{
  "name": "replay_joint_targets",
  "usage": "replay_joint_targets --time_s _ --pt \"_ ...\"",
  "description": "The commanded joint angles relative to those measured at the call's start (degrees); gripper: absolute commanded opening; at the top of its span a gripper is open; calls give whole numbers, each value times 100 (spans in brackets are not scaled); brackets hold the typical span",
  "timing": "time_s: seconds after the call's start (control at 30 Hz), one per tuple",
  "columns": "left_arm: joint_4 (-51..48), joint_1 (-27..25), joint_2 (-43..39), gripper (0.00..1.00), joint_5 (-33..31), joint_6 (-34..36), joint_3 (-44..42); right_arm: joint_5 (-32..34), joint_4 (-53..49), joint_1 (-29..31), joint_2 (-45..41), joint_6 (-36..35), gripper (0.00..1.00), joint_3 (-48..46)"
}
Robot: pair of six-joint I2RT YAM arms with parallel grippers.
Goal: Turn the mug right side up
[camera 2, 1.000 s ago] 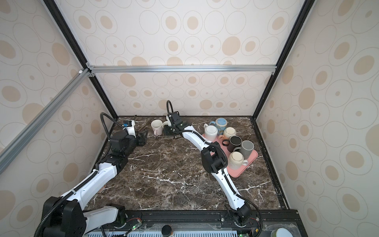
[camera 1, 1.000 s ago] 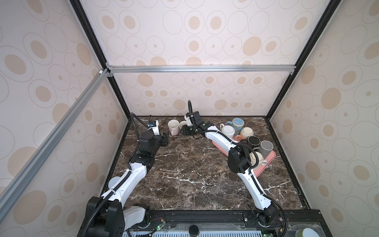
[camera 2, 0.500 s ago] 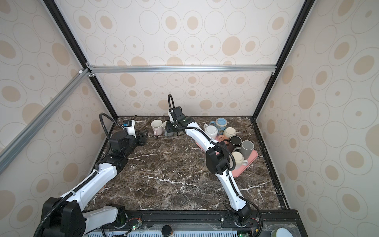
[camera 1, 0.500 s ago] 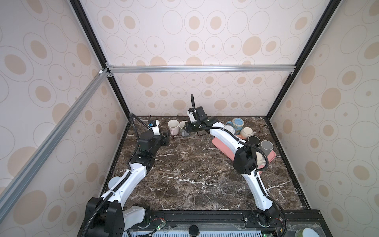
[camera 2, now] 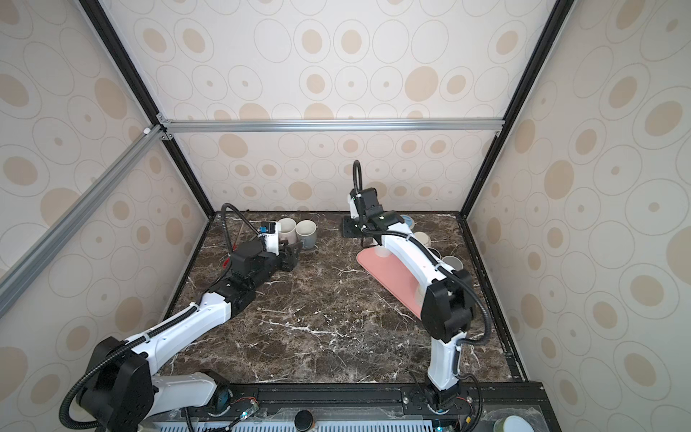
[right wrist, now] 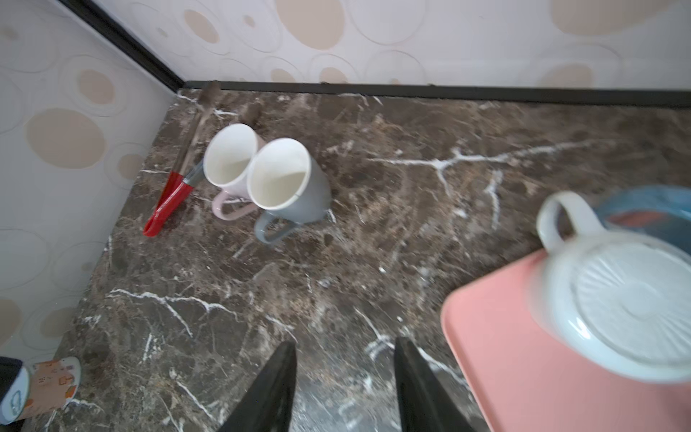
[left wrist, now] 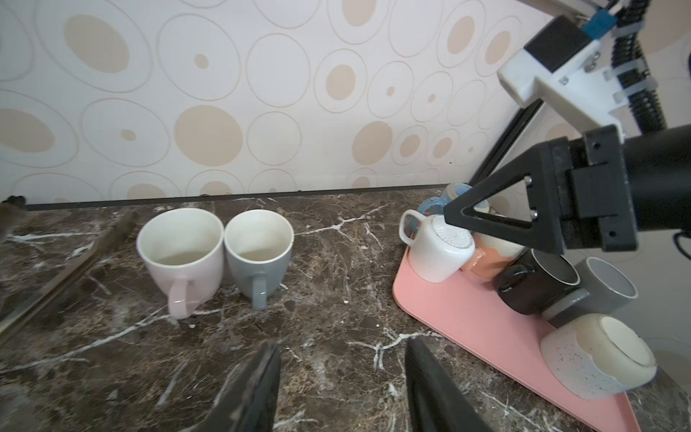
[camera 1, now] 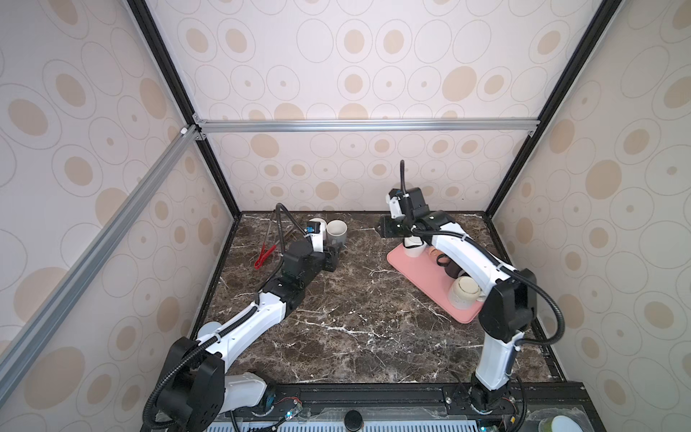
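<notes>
Your white mug (left wrist: 439,248) stands upside down on the far corner of the pink tray (left wrist: 471,321), ribbed base up, its handle pointing off the tray toward the back wall. The tray lies on the right half of the bench (camera 1: 355,318), and the mug sits at the end nearest the middle of the back edge. Your right jaws are open and hold nothing: in the right wrist view they frame bare bench just beside the tray's corner, with the mug off to one side and not touched. In the left wrist view one right jaw hangs raised in front of the mug's base. A blue mug (right wrist: 650,209) sits just behind the white one; you cannot tell whether it rests on the tray. Further along the tray a black mug (left wrist: 531,290) and a speckled mug (left wrist: 594,359) crowd in with others, the speckled one at the near end, and your right arm (camera 1: 467,254) stretches above them. Across the bench, near the back left corner, a pink mug (left wrist: 179,254) and a grey mug (left wrist: 258,250) stand upright with rims touching, handles turned toward your left jaws. Red-handled tongs (right wrist: 168,204) lie just beside the pink mug. Your left jaws are open too and empty, well above the bench, a little short of those two mugs.
</notes>
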Motion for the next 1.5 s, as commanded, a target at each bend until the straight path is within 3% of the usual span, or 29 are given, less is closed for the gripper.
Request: replay_joint_targets --time_s 0.0,0.17,0.33,0.63,0.8,1.07,1.47 --pt "299 -362 298 54 -108 -10 289 648 -253 -316 -949 -109 48 -885" --pt "489 -776 882 54 106 -84 604 1506 -533 -1041 -2576 -35 54 -2613" --pt "669 -1149 1515 54 441 -234 998 1317 -683 -2123 -3746 382 56 -3739" --pt "797 -2227 2904 54 920 -507 2195 256 -471 -3562 -3523 897 56 -4385" --pt "518 -2477 3302 54 1088 -376 2786 19 -381 -3633 -3105 914 56 -4473" --pt "446 -2490 3301 54 971 -313 2753 -747 43 -3560 -3039 1201 47 -4896" --pt "411 -2499 3526 54 991 -383 2786 -949 577 -2496 -3051 1833 47 -4956"
